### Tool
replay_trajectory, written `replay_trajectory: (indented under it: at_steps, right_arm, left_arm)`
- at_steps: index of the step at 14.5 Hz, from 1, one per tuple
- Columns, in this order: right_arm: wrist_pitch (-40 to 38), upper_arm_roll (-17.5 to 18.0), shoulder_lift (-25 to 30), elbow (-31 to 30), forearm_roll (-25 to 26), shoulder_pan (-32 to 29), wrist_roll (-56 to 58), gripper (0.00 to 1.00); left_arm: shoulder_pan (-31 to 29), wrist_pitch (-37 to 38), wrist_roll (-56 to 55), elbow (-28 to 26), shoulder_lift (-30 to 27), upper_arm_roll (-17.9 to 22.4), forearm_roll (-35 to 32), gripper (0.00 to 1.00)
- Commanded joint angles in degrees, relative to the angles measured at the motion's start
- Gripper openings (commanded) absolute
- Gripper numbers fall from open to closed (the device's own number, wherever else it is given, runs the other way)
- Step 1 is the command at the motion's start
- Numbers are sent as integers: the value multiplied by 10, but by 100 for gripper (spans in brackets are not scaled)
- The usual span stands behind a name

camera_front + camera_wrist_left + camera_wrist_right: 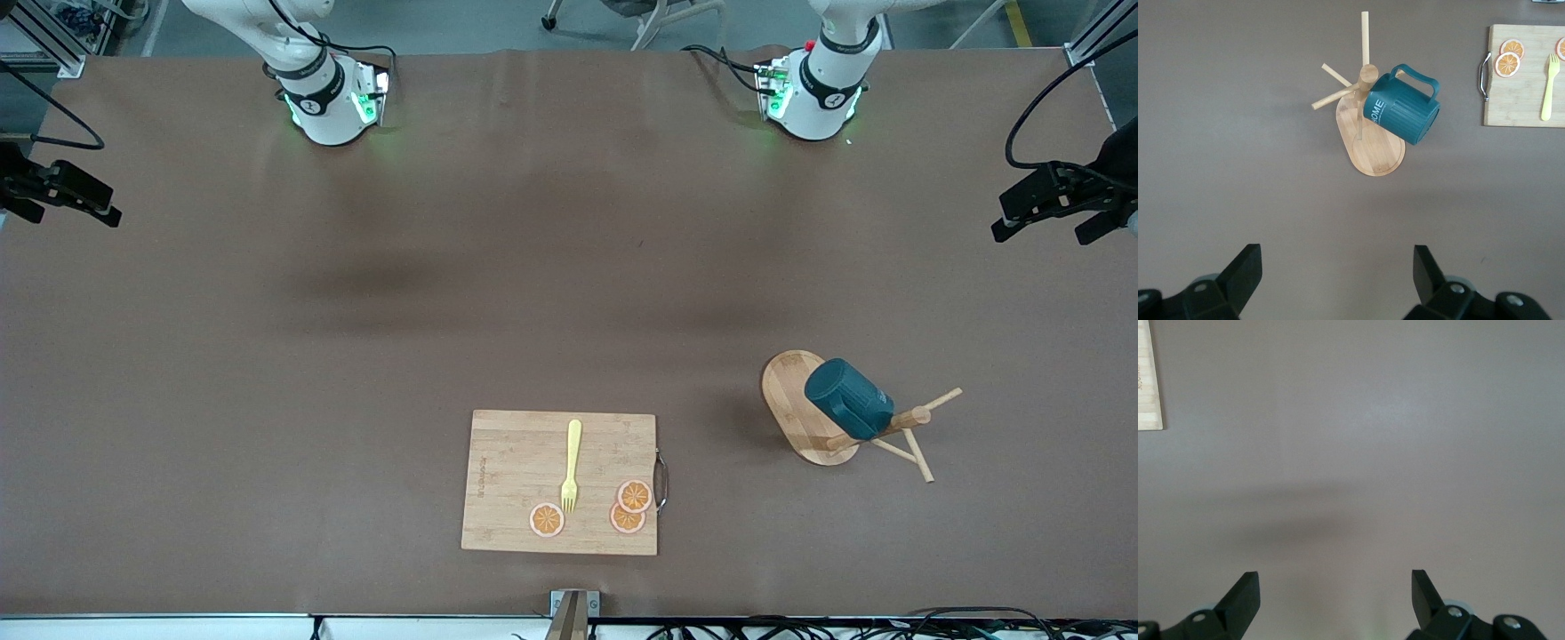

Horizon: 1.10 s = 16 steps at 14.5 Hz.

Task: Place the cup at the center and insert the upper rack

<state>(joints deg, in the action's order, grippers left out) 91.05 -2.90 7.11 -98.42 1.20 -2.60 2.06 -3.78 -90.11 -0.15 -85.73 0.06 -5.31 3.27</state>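
Note:
The dark teal cup (847,398) hangs tilted on a peg of the upper rack (791,391), a bamboo mug tree with an oval base, standing toward the left arm's end of the table. In the left wrist view the cup (1401,110) shows its handle and hides part of the rack (1375,150). My left gripper (1336,273) hovers high over bare table short of the rack, open, with nothing between its fingers. My right gripper (1335,593) is open over bare table as well. Both grippers show in the front view.
A bamboo cutting board (516,480) lies near the front edge of the table, carrying a yellow fork (571,465) and three orange slices (634,496). Its metal handle (661,481) faces the rack. My black grippers hover at both table ends.

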Motion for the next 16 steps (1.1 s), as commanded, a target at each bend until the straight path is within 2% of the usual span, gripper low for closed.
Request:
replay_trajectory:
  at_steps: [1, 13, 16]
  right_arm:
    - [-5, 6, 7, 3, -1, -1, 0, 100]
    - [33, 5, 4, -1, 5, -5, -6, 100]
    - [33, 5, 4, -1, 5, -6, -6, 100]
  left_arm:
    - [27, -4, 8, 1, -2, 25, -12, 100]
    - [26, -17, 9, 2, -2, 24, -13, 100]
    - [29, -18, 9, 3, -4, 18, -46, 100]
